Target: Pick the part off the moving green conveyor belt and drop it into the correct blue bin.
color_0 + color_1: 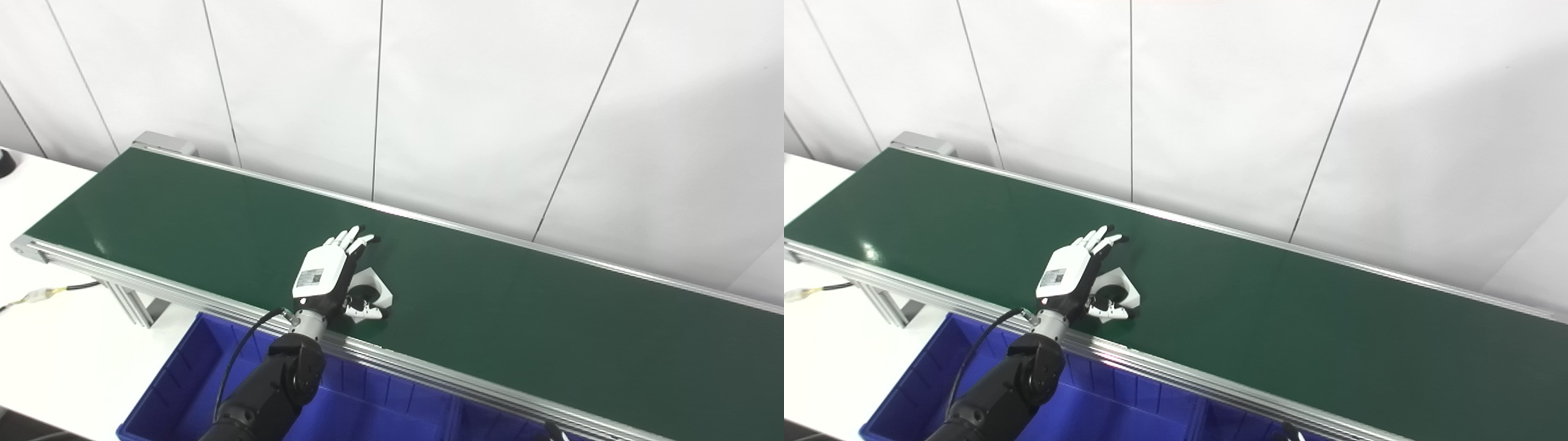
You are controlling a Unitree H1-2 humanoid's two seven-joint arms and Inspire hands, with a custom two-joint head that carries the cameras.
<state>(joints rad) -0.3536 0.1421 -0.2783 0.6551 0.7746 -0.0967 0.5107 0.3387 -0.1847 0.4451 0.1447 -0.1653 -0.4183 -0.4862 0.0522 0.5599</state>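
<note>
You see a dark green belt (520,306), a white part (375,288), blue bins (380,410), and a white-and-black hand (324,275).

Nothing here can actually be read. The only marking is a small label (309,277) on the white back of the left hand (327,272), which sits over the green belt (520,306) near its front rail. The label shows a dark square patch, perhaps a code, with faint lines of print beside it toward 9 o'clock, all too small and blurred to make out. No letters, numbers or brand marks show anywhere else.
</note>
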